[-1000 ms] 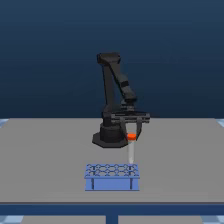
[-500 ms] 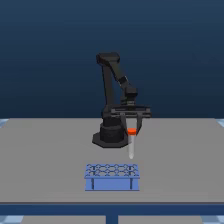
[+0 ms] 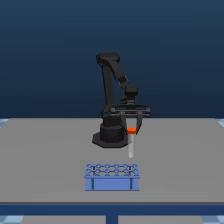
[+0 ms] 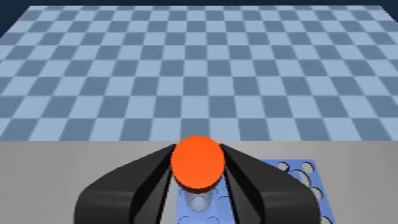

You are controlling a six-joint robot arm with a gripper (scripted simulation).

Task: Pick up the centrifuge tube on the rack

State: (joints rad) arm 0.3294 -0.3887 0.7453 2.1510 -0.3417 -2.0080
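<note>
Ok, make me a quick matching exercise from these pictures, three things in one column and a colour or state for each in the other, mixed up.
Things:
1. tube
2. rack
3. gripper

States:
A. light blue, standing on the grey table
B. black, shut on the orange cap
C. whitish, hanging upright above the rack

Pairs: 1-C, 2-A, 3-B

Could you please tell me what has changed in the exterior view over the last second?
The gripper has risen slightly, lifting the slim whitish orange-capped centrifuge tube higher above the light-blue rectangular rack. It remains clamped at the cap. The rack and grey table stayed put.
</note>
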